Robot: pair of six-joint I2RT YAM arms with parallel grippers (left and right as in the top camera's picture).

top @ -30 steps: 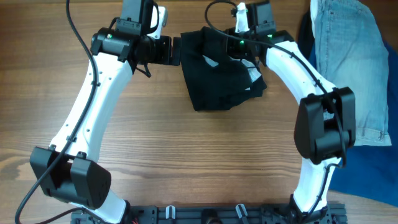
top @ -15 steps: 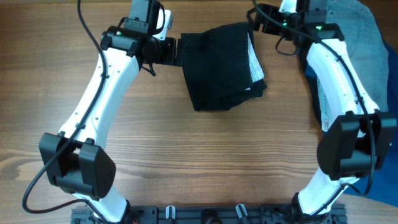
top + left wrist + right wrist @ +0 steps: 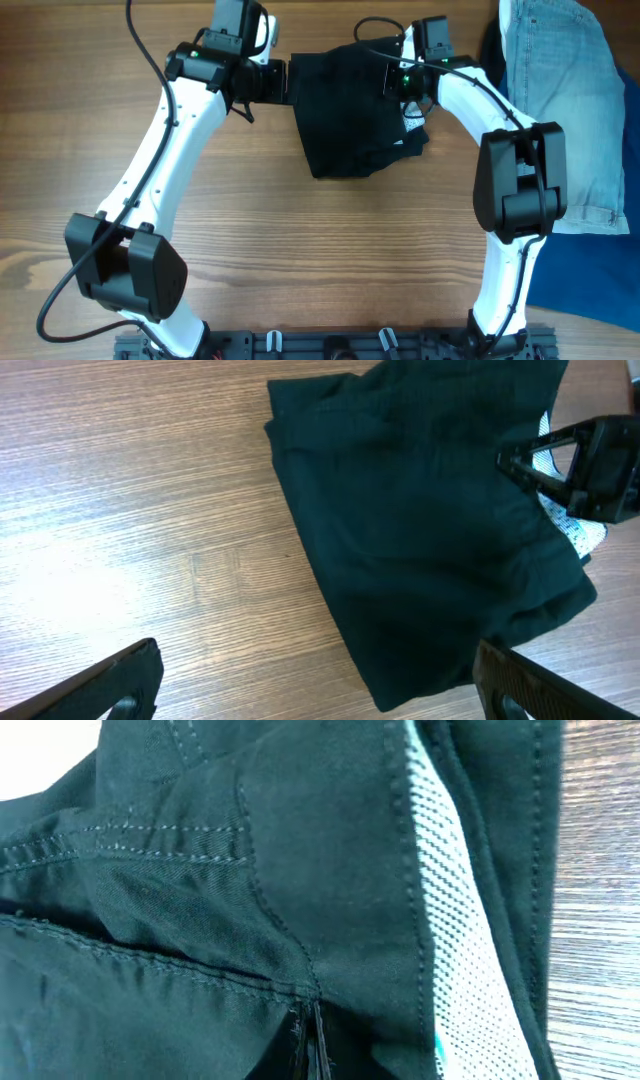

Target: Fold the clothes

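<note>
Black shorts (image 3: 350,115) bunched at the far centre of the wooden table (image 3: 300,250), white mesh lining (image 3: 455,920) exposed along their right edge, left gripper (image 3: 284,82) spread wide at the left edge, right gripper (image 3: 397,80) apparently pressed into the right side, its jaws closed.

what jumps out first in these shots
Crumpled black shorts lie at the table's far middle. The left end effector sits open at their left edge; the right end effector presses close to their white mesh lining. Light-blue denim shorts lie at the far right.
</note>
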